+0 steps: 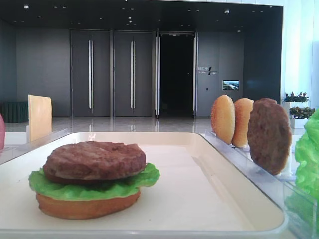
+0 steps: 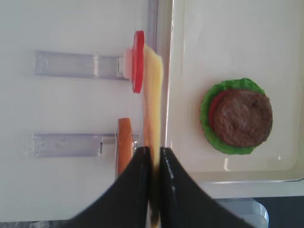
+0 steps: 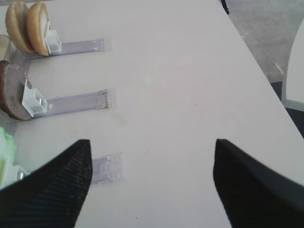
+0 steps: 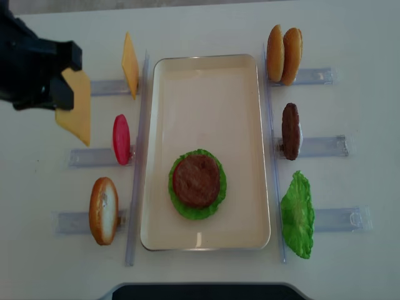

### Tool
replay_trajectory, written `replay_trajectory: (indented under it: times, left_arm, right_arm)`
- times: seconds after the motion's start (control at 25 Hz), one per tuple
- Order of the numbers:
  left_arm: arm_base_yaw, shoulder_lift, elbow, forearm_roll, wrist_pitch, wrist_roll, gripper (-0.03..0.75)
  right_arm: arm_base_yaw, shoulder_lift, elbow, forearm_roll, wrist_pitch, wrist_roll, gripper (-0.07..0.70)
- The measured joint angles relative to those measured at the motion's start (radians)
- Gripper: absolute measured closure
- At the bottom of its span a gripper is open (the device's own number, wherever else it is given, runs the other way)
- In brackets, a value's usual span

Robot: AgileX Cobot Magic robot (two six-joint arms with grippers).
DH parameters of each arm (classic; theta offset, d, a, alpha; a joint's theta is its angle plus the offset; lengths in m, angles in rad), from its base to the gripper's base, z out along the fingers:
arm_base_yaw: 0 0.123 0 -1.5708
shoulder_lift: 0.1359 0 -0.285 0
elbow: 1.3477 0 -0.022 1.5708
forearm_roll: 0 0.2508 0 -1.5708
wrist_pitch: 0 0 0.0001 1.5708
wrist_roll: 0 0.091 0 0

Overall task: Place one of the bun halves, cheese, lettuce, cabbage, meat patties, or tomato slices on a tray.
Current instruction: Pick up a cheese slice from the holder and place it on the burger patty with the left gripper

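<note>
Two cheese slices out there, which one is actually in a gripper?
The cheese slice hanging from the left gripper, off the table left of the tray. The other cheese slice stands upright in its clear holder.

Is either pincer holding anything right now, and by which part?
The left pincer pinches a cheese slice by its edge; the right pincer is open, holding nothing.

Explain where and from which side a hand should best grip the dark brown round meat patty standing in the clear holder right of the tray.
Grip the dark brown round meat patty across its thin upper rim, coming from above. It stands on edge in its clear plastic holder, so both flat faces are exposed and the top is free; the holder's clip blocks the base.
</note>
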Motion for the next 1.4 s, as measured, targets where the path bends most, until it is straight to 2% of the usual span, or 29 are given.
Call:
replay_trajectory:
  times: [0.2, 0.52, 0.6, 0.72, 0.8, 0.88, 1.04, 1.2, 1.4]
  left_arm:
    - [0.0, -0.096, 0.1, -0.009, 0.002, -0.007, 0.692]
    - [0.0, -0.102, 0.194, -0.045, -0.002, 0.0, 0.692]
    - [0.0, -0.102, 0.206, -0.09, -0.031, 0.024, 0.692]
    - [0.0, -0.102, 0.231, -0.194, -0.133, 0.095, 0.692]
    - [0.0, -0.092, 0.258, -0.293, -0.185, 0.176, 0.692]
    - [0.0, -0.069, 0.285, -0.394, -0.213, 0.273, 0.692]
    - [0.0, -0.018, 0.354, -0.697, -0.281, 0.564, 0.692]
    - [0.0, 0.014, 0.436, -0.961, -0.305, 0.835, 0.692]
    - [0.0, 0.026, 0.543, -1.139, -0.321, 1.041, 0.692]
  right_arm:
    - [0.0, 0.0, 0.0, 0.0, 0.0, -0.006, 0.097]
    - [0.0, 0.0, 0.0, 0.0, 0.0, -0.006, 0.097]
    - [0.0, 0.0, 0.0, 0.0, 0.0, 0.0, 0.097]
    - [0.0, 0.0, 0.0, 0.0, 0.0, -0.006, 0.097]
    - [0.0, 0.0, 0.0, 0.0, 0.0, -0.006, 0.097]
    - [0.0, 0.0, 0.0, 0.0, 0.0, -0.006, 0.097]
    - [0.0, 0.0, 0.0, 0.0, 0.0, 0.0, 0.097]
    - [0.0, 0.0, 0.0, 0.0, 0.0, -0.006, 0.097]
    - [0.0, 0.0, 0.0, 0.0, 0.0, -0.006, 0.097]
